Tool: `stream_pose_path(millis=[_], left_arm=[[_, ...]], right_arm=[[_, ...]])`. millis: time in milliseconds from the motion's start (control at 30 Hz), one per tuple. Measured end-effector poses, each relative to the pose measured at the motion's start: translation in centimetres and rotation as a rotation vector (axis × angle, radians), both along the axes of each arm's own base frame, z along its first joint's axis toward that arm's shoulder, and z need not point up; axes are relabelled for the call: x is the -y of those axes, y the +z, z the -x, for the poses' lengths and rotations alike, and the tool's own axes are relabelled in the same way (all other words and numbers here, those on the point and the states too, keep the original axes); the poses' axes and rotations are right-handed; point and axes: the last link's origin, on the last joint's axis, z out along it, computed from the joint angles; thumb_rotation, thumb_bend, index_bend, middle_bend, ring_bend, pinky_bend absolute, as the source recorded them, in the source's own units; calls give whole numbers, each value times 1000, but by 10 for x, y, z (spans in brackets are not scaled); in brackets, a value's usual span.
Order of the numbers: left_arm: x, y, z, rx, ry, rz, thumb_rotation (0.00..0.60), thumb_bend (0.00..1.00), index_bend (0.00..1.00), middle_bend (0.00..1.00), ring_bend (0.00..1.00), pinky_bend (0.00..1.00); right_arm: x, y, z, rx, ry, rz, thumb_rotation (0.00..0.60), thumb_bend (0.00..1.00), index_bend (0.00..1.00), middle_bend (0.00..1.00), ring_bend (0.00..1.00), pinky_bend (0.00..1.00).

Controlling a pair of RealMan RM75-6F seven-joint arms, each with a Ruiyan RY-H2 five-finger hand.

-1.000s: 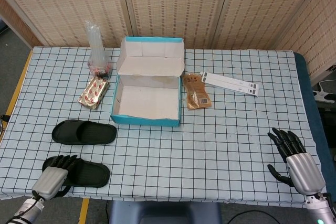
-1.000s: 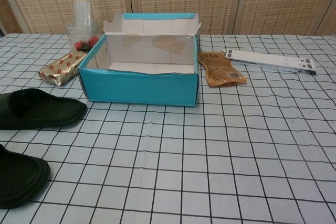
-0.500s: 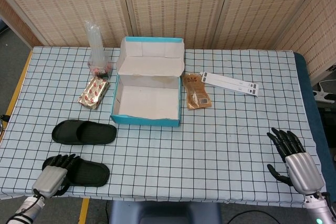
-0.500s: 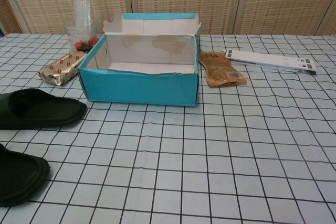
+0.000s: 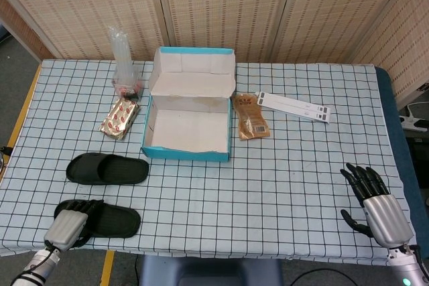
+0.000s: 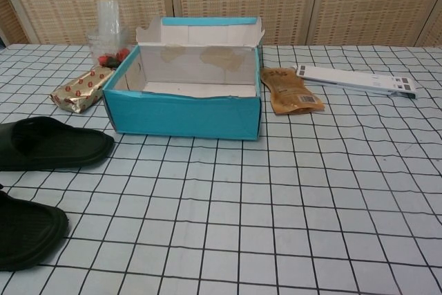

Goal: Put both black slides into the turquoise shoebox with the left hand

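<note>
The dark fingers (image 5: pixel 80 205) of the left hand (image 5: pixel 69 224) are laid over the strap end of the nearer black rubber slide (image 5: pixel 102 219), curled down onto it; whether a firm grip is made cannot be told, since the chest view does not show the hand. The right hand (image 5: pixel 377 205) is held apart at the table's near right edge, its fingers spread and empty.

The first pick-up is judged to be in hand. A secure hold and a lift toward the open turquoise cardboard shoebox (image 5: pixel 184 151) are called for next. The second black slide (image 5: pixel 107 169) lies between the held one and the box.

Compared with a second ago, the nearer slide has been nudged slightly rightward.
</note>
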Motion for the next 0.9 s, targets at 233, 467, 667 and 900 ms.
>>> stream_pose_path(millis=[233, 467, 667, 900], left_arm=[[-3, 4, 0, 28, -59, -90, 600, 469, 541, 632, 548, 611], [-5, 23, -10, 48, -103, -178, 600, 471, 557, 646, 558, 624], [-9, 46, -35, 140, -136, -276, 600, 471, 557, 643, 561, 631], [-41, 63, -86, 294, -196, -337, 600, 471, 556, 644, 565, 634]], right_arm=[[0, 0, 0, -1, -3, -2, 600, 224, 0, 0, 0, 0], [0, 1, 0, 0, -3, 6, 600, 224, 0, 0, 0, 0], [0, 1, 0, -2, -4, 7, 600, 224, 0, 0, 0, 0], [2, -3, 1, -4, -9, -12, 600, 224, 0, 0, 0, 0]])
